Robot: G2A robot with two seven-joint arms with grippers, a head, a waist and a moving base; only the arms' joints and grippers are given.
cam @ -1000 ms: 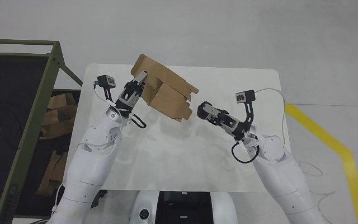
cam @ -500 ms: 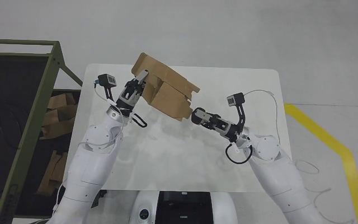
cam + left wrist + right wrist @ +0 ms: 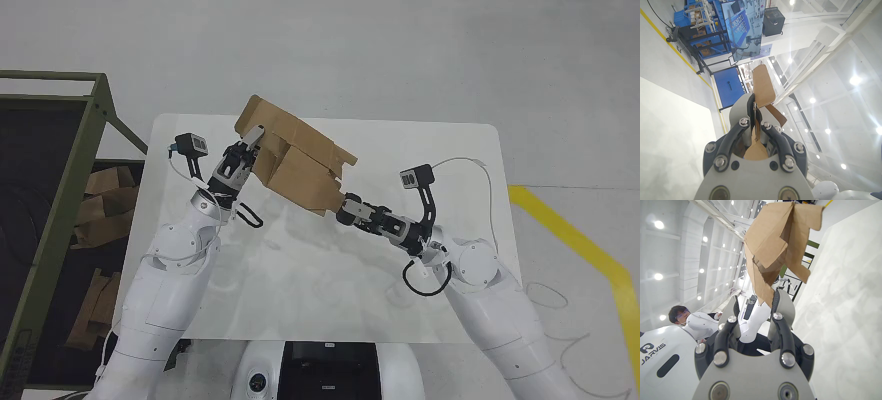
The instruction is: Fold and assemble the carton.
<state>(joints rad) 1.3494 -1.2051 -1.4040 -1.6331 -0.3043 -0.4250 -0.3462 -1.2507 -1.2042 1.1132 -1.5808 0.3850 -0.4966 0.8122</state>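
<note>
Far left of the carton [image 3: 293, 165] a green rack [image 3: 60, 110] stands beside the desk [image 3: 300, 300], as it did before. At the carton's left end the left pincer [image 3: 247, 157] is clamped on a cardboard flap, the sheet pinched thin between its pads in the left wrist view [image 3: 754, 106]. Neither it nor the carton [image 3: 762, 85] has shifted over the last second. The brown carton hangs tilted above the desk, half unfolded, with its flaps splayed. At the carton's lower right corner, the right pincer [image 3: 345, 210] has slid in from farther right. Its fingers stand apart [image 3: 756, 297], and the carton's [image 3: 770, 237] lowest flap tip now reaches between them, close to one finger.
</note>
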